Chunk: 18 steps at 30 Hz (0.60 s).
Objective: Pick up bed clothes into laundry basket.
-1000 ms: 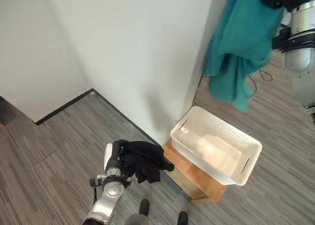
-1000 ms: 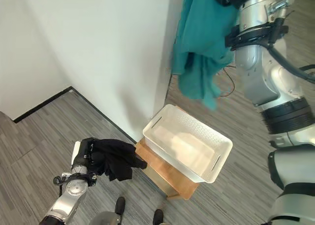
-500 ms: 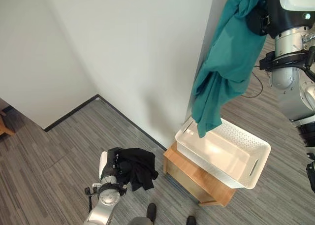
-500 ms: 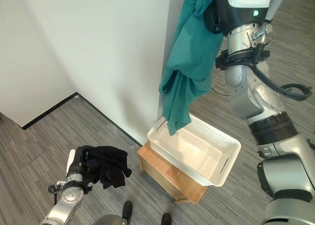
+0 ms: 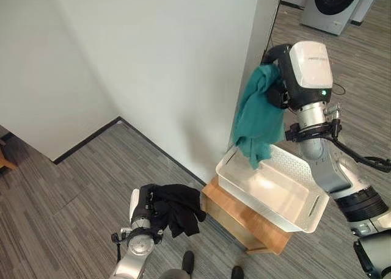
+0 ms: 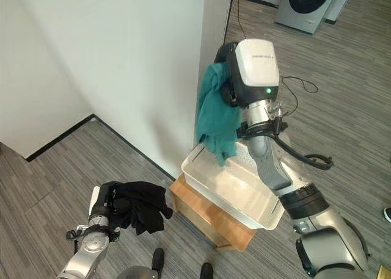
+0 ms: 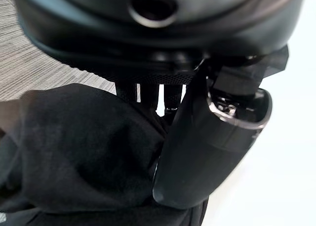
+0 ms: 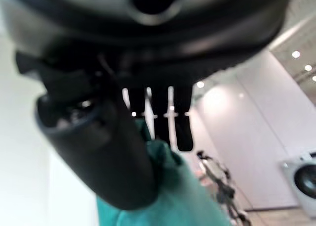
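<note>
A teal garment (image 5: pixel 255 123) hangs from my raised right hand (image 5: pixel 276 96), which is shut on it; its lower end dangles just over the far left corner of the white perforated laundry basket (image 5: pixel 305 202). In the right wrist view the thumb (image 8: pixel 106 157) presses the teal cloth (image 8: pixel 173 201) against the fingers. Low on the left, my left hand (image 5: pixel 146 209) is shut on a bunched black garment (image 5: pixel 180 206), held above the floor beside the basket. The left wrist view has the black cloth (image 7: pixel 84 147) under the thumb (image 7: pixel 207 152).
The basket rests on a low wooden stool (image 5: pixel 235 215) against a white wall corner (image 5: pixel 259 22). A washing machine (image 5: pixel 336 4) stands far back on the right. Grey plank floor lies around the stool, and a wooden piece (image 5: pixel 5 160) shows at the left edge.
My right arm has come down and forward, so the teal garment now hangs lower and bunched over the basket's corner. The left hand keeps the black garment in about the same place.
</note>
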Tool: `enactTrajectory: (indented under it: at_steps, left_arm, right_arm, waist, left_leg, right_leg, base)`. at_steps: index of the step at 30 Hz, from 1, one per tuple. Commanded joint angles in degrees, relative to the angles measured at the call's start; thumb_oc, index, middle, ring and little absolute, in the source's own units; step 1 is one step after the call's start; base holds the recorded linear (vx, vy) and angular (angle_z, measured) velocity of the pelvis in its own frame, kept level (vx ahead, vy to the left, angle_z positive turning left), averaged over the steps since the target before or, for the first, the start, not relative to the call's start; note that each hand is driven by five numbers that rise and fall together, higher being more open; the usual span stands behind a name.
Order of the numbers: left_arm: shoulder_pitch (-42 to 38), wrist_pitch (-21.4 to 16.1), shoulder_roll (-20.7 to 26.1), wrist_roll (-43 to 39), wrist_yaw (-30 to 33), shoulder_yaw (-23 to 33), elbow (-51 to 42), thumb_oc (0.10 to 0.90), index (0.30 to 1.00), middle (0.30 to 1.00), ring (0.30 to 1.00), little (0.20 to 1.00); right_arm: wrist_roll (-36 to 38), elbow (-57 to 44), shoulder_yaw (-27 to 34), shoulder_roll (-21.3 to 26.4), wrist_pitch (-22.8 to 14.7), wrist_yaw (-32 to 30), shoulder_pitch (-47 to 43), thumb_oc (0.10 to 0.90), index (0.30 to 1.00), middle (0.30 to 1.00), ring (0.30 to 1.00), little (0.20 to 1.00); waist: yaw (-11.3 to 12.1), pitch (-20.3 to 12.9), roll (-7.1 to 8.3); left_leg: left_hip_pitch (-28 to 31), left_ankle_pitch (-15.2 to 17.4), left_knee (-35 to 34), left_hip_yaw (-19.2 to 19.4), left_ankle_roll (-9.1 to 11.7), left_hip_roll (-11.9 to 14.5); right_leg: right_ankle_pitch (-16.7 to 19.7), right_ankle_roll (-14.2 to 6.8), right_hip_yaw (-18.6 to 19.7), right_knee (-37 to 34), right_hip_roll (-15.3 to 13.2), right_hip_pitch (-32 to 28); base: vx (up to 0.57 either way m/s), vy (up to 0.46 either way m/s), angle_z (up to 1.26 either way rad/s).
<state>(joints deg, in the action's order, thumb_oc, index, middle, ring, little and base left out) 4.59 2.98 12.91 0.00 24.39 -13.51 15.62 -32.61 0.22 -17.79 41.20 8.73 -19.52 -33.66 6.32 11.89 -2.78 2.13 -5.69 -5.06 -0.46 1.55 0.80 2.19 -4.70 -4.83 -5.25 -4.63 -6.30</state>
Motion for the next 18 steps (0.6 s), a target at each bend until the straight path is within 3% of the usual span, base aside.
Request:
enactTrajectory:
  at_steps: [1, 9, 18]
  left_arm:
    - [-3.4, -4.1, 1.4, 1.4, 1.8, -0.7, -3.8, 0.4, 0.3, 0.3, 0.3, 0.3]
    - [-2.7, -3.3, 1.3, 2.2, 2.2, 0.2, -4.0, 0.4, 0.3, 0.3, 0.3, 0.3]
    - [-2.2, -3.1, 1.4, 3.7, 1.2, -0.8, -5.0, 0.4, 0.3, 0.3, 0.3, 0.3]
  right_arm:
    - [-3.5, -7.2, 5.6, -0.5, -2.4, -3.7, -1.9, 0.4, 0.3, 0.3, 0.3, 0.3]
    - [-2.9, -13.8, 12.7, -4.9, -3.4, -3.6, 13.2, 0.4, 0.3, 0.3, 0.3, 0.3]
    - [-3.1, -15.8, 14.2, -7.7, -4.8, -2.7, 23.5, 0.4, 0.3, 0.3, 0.3, 0.3]
  waist:
    - [0.5, -5.2, 3.69]
    - [-1.8, -5.1, 2.57]
    - [-4.2, -5.1, 1.77]
  left_leg:
    - [-1.3, 3.3, 0.1, 0.4, 3.0, 2.6]
    - [-0.8, 4.0, 0.1, 1.0, 2.9, 2.5]
    - [0.3, 4.8, 0.1, 2.1, 2.6, 2.6]
  right_leg:
    - [-5.0, -2.6, -1.8, 0.3, -3.1, -4.5]
    - [-5.0, -2.9, -1.5, 0.3, -3.7, -4.3]
    - [-5.1, -3.0, -0.8, 0.3, -4.2, -4.5]
  base:
    - [0.01, -0.003, 0.04]
    - [0.0, -0.001, 0.01]
    - [0.02, -0.007, -0.05]
